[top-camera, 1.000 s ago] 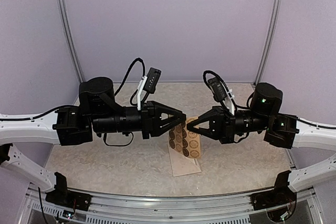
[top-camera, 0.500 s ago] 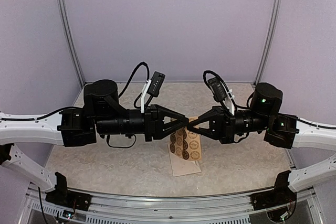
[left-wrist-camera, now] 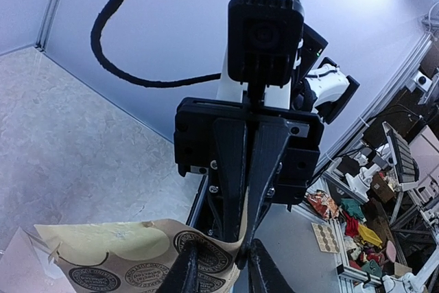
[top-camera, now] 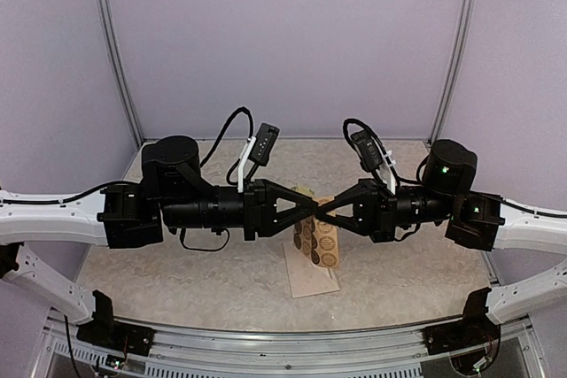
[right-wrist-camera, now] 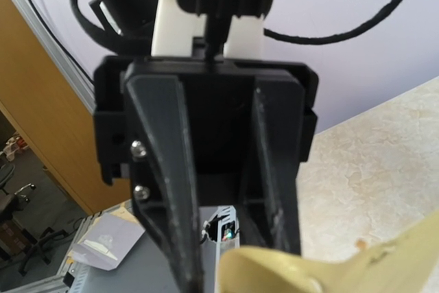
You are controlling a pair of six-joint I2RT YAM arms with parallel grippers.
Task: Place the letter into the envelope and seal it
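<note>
Top: small pale tan paper envelope [top-camera: 312, 282] lies flat on speckled beige desk [top-camera: 221, 272], directly under the tan sheet of round brown stickers [top-camera: 317, 243], clear of both claws. Left claw [top-camera: 310, 208] and right claw [top-camera: 322, 211] meet tip to tip at the sheet's top edge.
Left wrist: right claw [left-wrist-camera: 243, 241] pinched together on the sheet edge. Left claw's fingers [left-wrist-camera: 188, 272] slightly apart, sheet between them.
Right wrist: gap between left claw's fingers [right-wrist-camera: 168, 190].

The sticker sheet [top-camera: 316, 241] is matt tan paper, the left pincer [top-camera: 309, 208] matt black plastic, the tabletop [top-camera: 213, 276] mottled, stone-like.
</note>
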